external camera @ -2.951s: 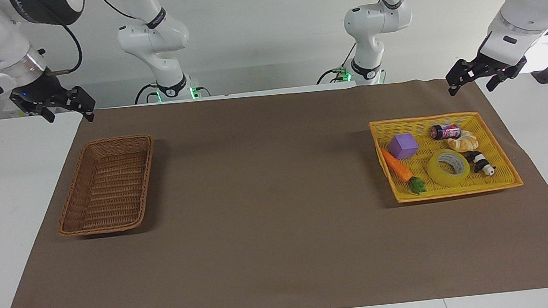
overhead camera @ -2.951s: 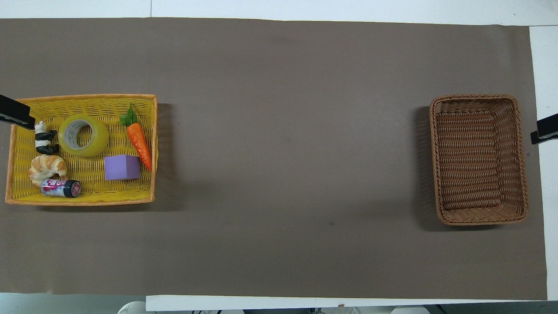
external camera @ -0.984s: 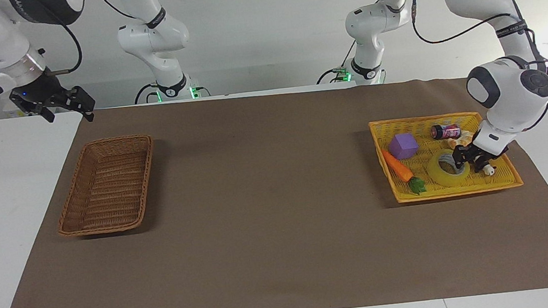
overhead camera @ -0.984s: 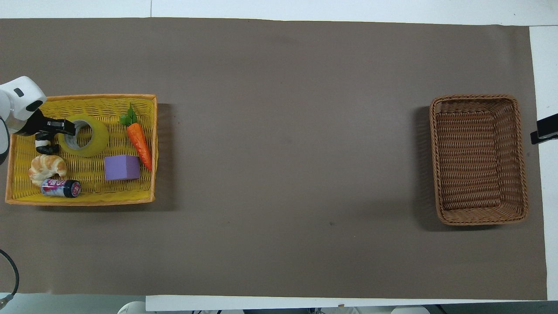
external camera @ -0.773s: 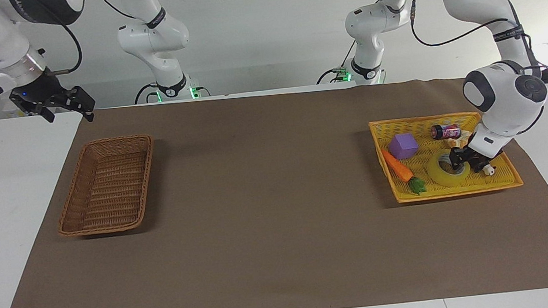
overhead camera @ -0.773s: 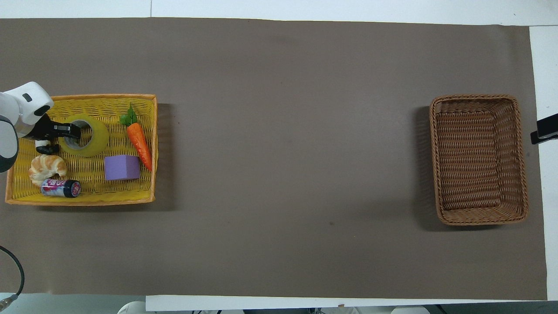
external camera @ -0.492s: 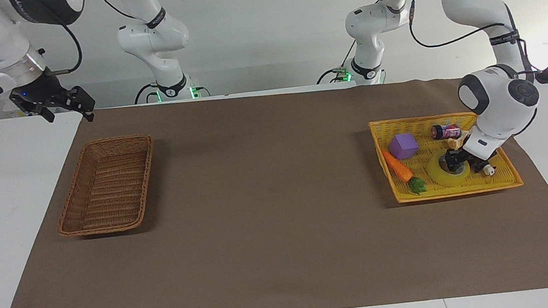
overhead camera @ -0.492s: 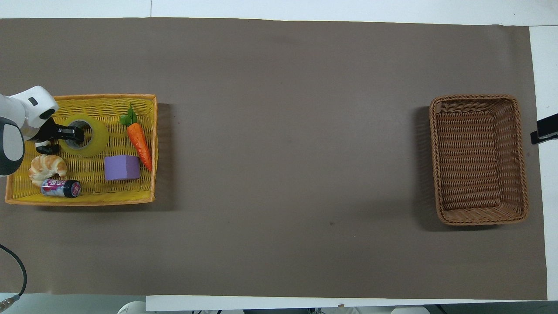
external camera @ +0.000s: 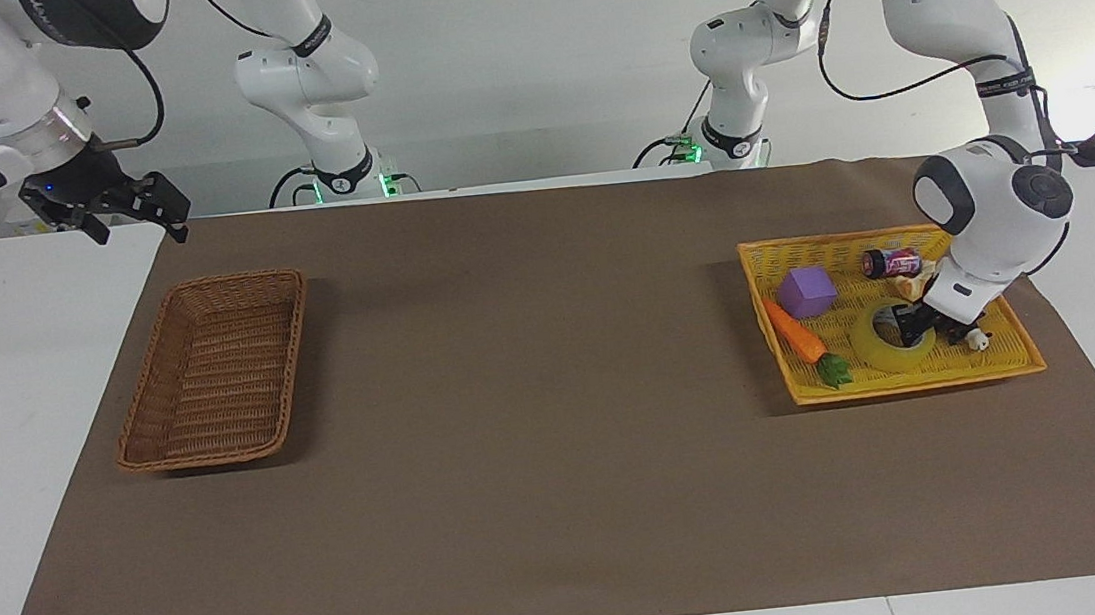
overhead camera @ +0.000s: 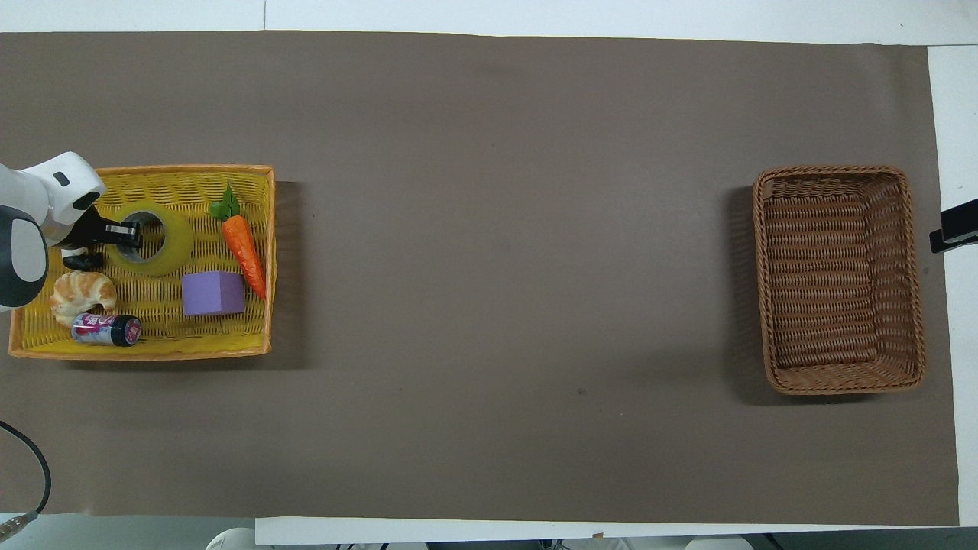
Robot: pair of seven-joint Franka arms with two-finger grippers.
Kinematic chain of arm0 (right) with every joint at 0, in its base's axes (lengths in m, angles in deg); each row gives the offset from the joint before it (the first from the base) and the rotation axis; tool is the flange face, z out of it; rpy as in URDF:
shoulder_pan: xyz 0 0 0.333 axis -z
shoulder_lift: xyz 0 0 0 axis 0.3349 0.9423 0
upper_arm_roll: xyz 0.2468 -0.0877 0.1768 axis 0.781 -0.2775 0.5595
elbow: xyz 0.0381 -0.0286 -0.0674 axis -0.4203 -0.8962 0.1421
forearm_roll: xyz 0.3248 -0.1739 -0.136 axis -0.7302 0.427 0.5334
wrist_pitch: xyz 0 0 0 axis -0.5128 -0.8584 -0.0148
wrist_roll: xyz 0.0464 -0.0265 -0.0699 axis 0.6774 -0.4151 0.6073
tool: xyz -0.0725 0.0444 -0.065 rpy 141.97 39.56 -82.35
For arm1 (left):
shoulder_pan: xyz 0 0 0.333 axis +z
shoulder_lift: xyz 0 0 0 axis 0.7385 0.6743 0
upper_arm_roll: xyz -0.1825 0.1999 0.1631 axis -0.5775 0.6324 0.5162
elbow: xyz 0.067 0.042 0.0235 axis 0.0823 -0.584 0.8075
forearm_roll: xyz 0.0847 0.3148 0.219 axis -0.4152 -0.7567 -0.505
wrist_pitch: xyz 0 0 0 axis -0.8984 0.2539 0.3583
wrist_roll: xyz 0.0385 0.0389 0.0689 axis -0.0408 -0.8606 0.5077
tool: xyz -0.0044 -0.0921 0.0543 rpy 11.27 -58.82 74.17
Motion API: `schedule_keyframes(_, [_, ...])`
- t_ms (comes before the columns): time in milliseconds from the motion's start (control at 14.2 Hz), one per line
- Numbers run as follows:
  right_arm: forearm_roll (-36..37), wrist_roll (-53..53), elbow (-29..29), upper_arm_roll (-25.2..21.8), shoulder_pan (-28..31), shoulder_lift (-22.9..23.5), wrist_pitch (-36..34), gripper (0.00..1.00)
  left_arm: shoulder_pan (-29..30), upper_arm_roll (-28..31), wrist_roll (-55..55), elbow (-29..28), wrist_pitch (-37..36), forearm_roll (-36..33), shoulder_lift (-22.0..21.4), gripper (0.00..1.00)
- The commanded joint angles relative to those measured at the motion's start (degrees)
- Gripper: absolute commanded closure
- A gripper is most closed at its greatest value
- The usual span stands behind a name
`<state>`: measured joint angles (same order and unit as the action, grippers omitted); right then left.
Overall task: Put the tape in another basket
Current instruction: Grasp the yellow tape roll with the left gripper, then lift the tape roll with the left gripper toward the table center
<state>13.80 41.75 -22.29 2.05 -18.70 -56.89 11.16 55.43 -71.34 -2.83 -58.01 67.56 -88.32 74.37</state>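
The yellow tape roll [external camera: 875, 348] lies flat in the bright yellow tray basket [external camera: 916, 380] at the left arm's end of the table. My left gripper [external camera: 914, 322] is down at the roll's rim on the panda side, reaching into its core; the overhead view shows it [overhead camera: 126, 233] over the tape [overhead camera: 172, 241]. The brown wicker basket [external camera: 210, 458] stands empty at the right arm's end and also shows from overhead [overhead camera: 840, 386]. My right gripper [external camera: 137, 221] waits open, in the air near the corner of the brown mat nearest that basket.
The yellow basket [overhead camera: 145, 353] also holds a purple cube [external camera: 805, 291], a toy carrot [external camera: 796, 334], a croissant [overhead camera: 80, 294], a small bottle [external camera: 890, 262] and a panda figure [overhead camera: 76, 261] right beside the tape. A brown mat [external camera: 539, 429] covers the table.
My left arm has come down from above the table's corner into the yellow basket, and its gripper has settled onto the tape's rim. The right arm has not moved.
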Motion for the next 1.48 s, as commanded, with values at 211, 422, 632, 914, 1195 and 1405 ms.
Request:
schedule_keyframes(211, [0.2,1.3,-0.9,0.2,0.2,-0.9,0.0,0.0,-2.7,-0.4,-0.1,12.4,-16.8,0.4,-0.8,1.0])
schedule_keyframes(422, [0.2,1.3,-0.9,0.2,0.2,-0.9,0.0,0.0,-11.0,-0.4,-12.5,17.2,-25.1,3.0,-2.6,1.0])
schedule_keyframes(632, [0.2,1.3,-0.9,0.2,0.2,-0.9,0.0,0.0,-23.5,-0.5,-27.9,17.8,-26.5,12.5,-3.6,1.0])
schedule_keyframes(914, [0.3,1.3,-0.9,0.2,0.2,-0.9,0.0,0.0,-31.3,-0.6,-35.0,21.8,-26.9,19.0,-3.0,1.0])
schedule_keyframes(1195, [0.2,1.3,-0.9,0.2,0.2,-0.9,0.0,0.0,-34.7,-0.4,-38.5,23.2,-27.2,18.4,-2.9,1.0])
schedule_keyframes(1405, [0.2,1.3,-0.9,0.2,0.2,-0.9,0.0,0.0,-34.5,-0.4,-38.6,23.6,-27.1,18.0,-2.8,1.0])
